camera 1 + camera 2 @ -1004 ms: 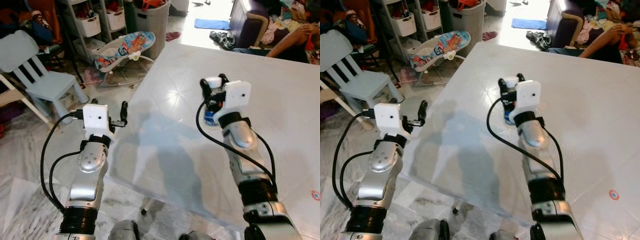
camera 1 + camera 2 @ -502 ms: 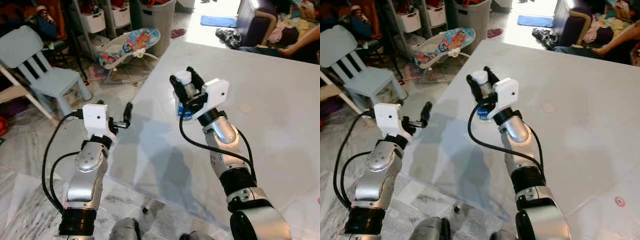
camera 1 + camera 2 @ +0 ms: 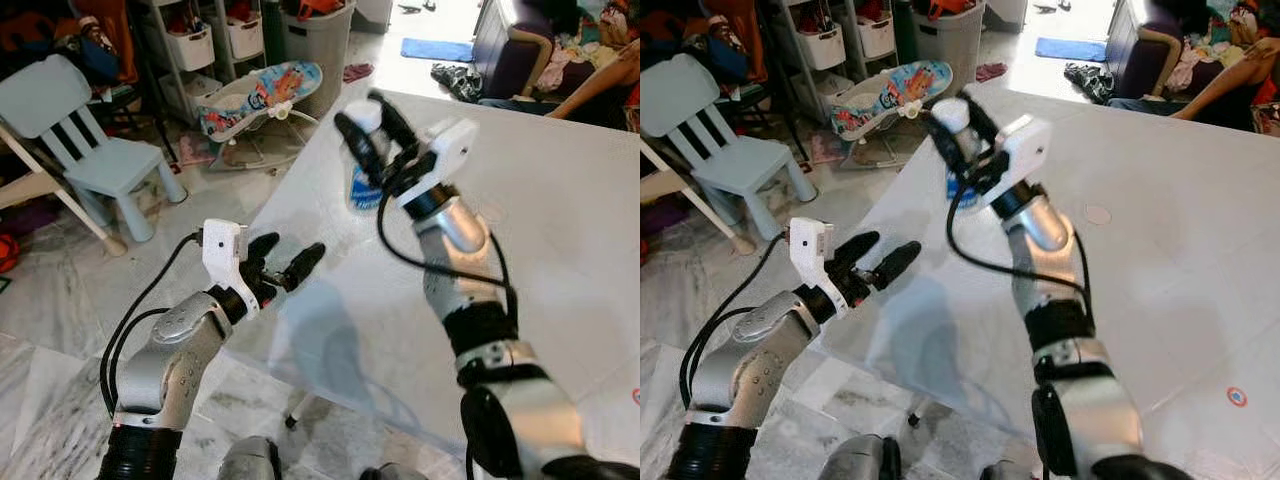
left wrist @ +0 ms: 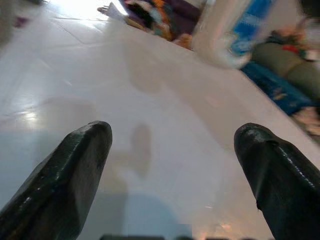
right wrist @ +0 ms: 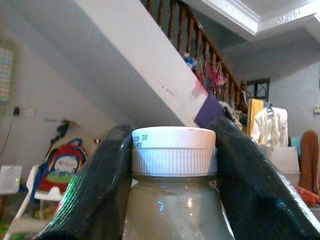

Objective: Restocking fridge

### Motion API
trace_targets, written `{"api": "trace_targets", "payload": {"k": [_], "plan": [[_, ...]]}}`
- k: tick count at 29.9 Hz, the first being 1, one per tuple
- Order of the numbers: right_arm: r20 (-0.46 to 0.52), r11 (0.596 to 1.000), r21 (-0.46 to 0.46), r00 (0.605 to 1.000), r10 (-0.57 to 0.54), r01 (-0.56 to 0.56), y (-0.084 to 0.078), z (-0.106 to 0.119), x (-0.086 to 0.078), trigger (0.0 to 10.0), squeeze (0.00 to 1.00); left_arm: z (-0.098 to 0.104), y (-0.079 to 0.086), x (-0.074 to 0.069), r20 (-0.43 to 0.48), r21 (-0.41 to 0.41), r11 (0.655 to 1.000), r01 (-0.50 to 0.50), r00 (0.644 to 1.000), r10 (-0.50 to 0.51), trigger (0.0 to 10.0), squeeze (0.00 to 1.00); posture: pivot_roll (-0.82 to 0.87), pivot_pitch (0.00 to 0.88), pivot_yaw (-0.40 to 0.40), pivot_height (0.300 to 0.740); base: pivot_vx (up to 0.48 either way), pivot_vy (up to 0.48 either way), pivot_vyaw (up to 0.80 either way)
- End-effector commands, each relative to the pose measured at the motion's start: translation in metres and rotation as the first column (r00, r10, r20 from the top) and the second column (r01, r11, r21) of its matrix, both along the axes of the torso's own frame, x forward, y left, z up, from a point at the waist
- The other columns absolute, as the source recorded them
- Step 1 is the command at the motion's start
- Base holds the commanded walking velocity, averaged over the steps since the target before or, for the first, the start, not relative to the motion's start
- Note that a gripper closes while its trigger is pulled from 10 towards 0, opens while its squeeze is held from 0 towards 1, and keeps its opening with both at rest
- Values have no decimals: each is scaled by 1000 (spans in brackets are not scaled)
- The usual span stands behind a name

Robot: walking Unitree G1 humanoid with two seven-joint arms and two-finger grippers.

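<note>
White-capped and blue-labelled, the bottle (image 3: 366,178) is held above the pale table (image 3: 560,230), pinched at its cap between the black fingers of the right gripper (image 3: 368,128); in the right wrist view the two fingers (image 5: 95,190) press the ribbed cap from both sides. The left gripper (image 3: 284,262) hangs at the table's near left edge with its fingers spread wide and nothing between them, pointing across the tabletop toward the bottle. Beyond the table's far left corner sit a baby bouncer (image 3: 258,95), a grey bin (image 3: 315,38) and shelves with white tubs (image 3: 190,45). A light blue chair (image 3: 85,145) stands on the floor well left of the table. At the table's far right a person (image 3: 600,85) sits among clothes.
</note>
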State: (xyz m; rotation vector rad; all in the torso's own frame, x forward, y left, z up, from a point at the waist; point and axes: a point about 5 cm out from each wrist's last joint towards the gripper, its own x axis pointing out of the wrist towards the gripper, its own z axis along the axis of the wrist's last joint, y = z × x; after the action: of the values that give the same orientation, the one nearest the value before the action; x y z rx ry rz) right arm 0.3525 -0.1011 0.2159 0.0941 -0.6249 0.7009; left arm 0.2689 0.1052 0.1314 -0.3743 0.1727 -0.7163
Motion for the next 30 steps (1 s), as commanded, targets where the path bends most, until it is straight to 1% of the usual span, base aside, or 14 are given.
{"api": "trace_targets", "payload": {"k": [1, 5, 7, 10, 11, 13, 16, 19, 23, 24, 25, 26, 27, 30], "plan": [[20, 1000, 11, 1000, 21, -22, 4, 3, -1, 10000, 0, 7, -7, -3, 12, -28, 998, 53, 999, -53, 10000, 0, 79, 0, 26, 740, 0, 0, 0], [-5, 998, 41, 999, 41, -41, 12, -3, -3, 10000, 0, 9, -21, -5, 25, -24, 993, 116, 993, -116, 10000, 0, 77, 0, 24, 740, 0, 0, 0], [-19, 997, 72, 999, 43, -41, 15, -3, -2, 10000, 0, 11, -23, 0, 53, -2, 995, 104, 993, -103, 10000, 0, 74, 0, 23, 740, 0, 0, 0], [-38, 991, 127, 998, 43, -38, 18, -2, -1, 10000, 0, 15, -26, 11, 107, 30, 999, 24, 994, -27, 10000, 0, 72, 0, 22, 740, 0, 0, 0], [-37, 991, 125, 998, 43, -38, 18, -2, -2, 10000, 0, 16, -27, 12, 117, 38, 999, 16, 993, -20, 10000, 1000, 72, 0, 22, 740, 0, 0, 0], [-34, 992, 121, 999, 42, -38, 19, -2, -2, 10000, 0, 16, -27, 14, 130, 41, 999, -2, 992, -3, 10000, 1000, 67, 0, 23, 740, 0, 0, 0], [-31, 992, 124, 999, 39, -35, 18, -1, -2, 10000, 0, 16, -21, 23, 192, 69, 992, -108, 977, 93, 10000, 1000, 63, 0, 25, 740, 0, 0, 0], [-34, 989, 142, 999, 35, -30, 16, 2, -1, 10000, 0, 14, -21, 25, 210, 83, 989, -123, 972, 104, 10000, 1000, 57, 0, 22, 740, 0, 0, 0], [-46, 983, 179, 998, 44, -35, 16, 5, 1, 10000, 0, 12, -28, 25, 233, 100, 989, -111, 969, 85, 10000, 1000, 56, 0, 17, 740, 0, 0, 0], [-55, 979, 201, 997, 49, -37, 16, 7, 3, 10000, 0, 11, -31, 25, 240, 106, 988, -116, 967, 87, 10000, 878, 55, 0, 16, 740, 0, 0, 0], [-58, 977, 209, 997, 51, -38, 17, 7, 3, 10000, 0, 10, -33, 26, 245, 107, 988, -115, 966, 86, 10000, 412, 54, 0, 16, 740, 0, 0, 0], [-61, 975, 218, 997, 55, -40, 17, 8, 3, 10000, 0, 10, -34, 26, 249, 110, 986, -122, 964, 91, 10000, 412, 51, 0, 15, 740, 0, 0, 0], [-64, 970, 236, 996, 66, -49, 20, 10, 3, 10000, 0, 9, -37, 27, 248, 107, 986, -130, 964, 100, 10000, 0, 51, 0, 15, 740, 0, 0, 0], [-68, 965, 255, 994, 85, -65, 23, 11, 3, 10000, 0, 8, -41, 29, 247, 102, 986, -129, 964, 101, 10000, 0, 46, 0, 13, 740, 0, 0, 0]]}}
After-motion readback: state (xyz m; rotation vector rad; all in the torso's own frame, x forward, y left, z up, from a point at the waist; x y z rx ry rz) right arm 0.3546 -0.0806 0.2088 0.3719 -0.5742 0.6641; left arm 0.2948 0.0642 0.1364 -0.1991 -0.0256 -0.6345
